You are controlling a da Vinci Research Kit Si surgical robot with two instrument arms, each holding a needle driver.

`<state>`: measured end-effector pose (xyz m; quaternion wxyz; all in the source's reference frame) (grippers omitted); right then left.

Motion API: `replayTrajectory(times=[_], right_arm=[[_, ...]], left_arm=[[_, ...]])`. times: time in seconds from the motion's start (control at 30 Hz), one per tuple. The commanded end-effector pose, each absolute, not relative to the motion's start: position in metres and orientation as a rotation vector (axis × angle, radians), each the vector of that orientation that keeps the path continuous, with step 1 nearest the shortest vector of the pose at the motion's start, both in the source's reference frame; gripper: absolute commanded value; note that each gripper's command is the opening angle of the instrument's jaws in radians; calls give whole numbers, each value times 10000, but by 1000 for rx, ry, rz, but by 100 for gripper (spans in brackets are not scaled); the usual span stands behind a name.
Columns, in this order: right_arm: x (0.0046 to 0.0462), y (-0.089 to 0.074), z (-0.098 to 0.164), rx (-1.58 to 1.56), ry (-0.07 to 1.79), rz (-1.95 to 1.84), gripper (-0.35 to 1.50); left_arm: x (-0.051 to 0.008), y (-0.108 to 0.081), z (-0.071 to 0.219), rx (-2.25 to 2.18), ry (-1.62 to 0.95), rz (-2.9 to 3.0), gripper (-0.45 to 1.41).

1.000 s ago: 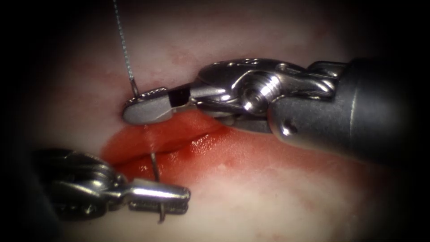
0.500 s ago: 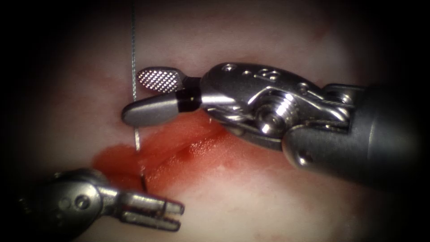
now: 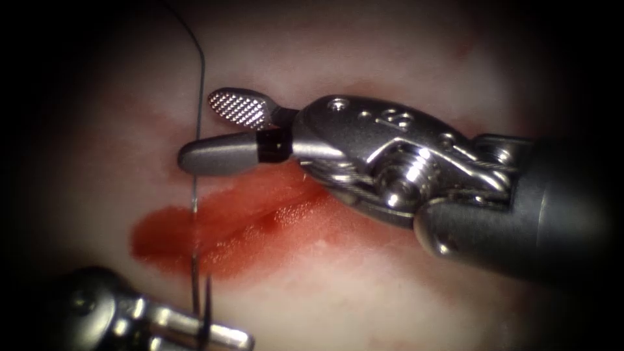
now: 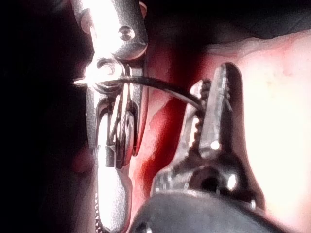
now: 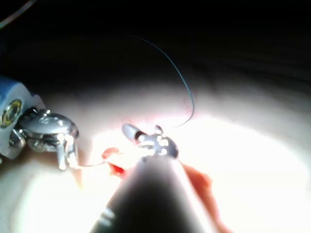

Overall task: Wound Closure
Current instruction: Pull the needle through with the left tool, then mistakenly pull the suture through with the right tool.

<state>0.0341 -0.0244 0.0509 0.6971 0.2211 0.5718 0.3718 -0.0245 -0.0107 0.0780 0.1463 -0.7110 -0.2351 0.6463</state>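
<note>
The tissue has a red, wet cut running across the middle. My right tool comes in from the right and hovers over the cut's left end, jaws open and holding nothing. My left tool sits below the cut at the lower left, shut on the curved needle. The dark thread drops from above, passes behind the right tool's lower jaw and crosses the cut towards the left tool. In the left wrist view the left tool grips the needle, whose curve reaches the right tool.
Red fluid pools along the cut and stains the tissue below it. The right tool's wide wrist and shaft cover the cut's right part. In the right wrist view the thread arcs above the right tool, with the left tool beside it.
The right tool's jaws opened and let go of the needle's tail end. The left tool drew the needle down and away from the cut, and the thread followed it.
</note>
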Motion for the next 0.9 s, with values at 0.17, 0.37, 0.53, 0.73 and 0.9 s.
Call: replayTrajectory(times=[0.17, 0.37, 0.53, 0.73, 0.9], right_arm=[[353, -237, 505, 492, 1282, 826, 100], [352, -237, 505, 492, 1283, 826, 96], [351, -237, 504, 478, 1286, 805, 90], [344, -241, 503, 146, 1328, 356, 26], [344, -241, 502, 18, 1347, 110, 21]], left_arm=[[-246, -100, 759, -2092, -706, 1756, -45], [-234, -98, 727, -2160, -765, 1640, -45], [-230, -93, 719, -2168, -806, 1616, -45], [-216, -79, 731, -2162, -636, 1687, -45], [-203, -70, 753, -2113, -545, 1772, -45]])
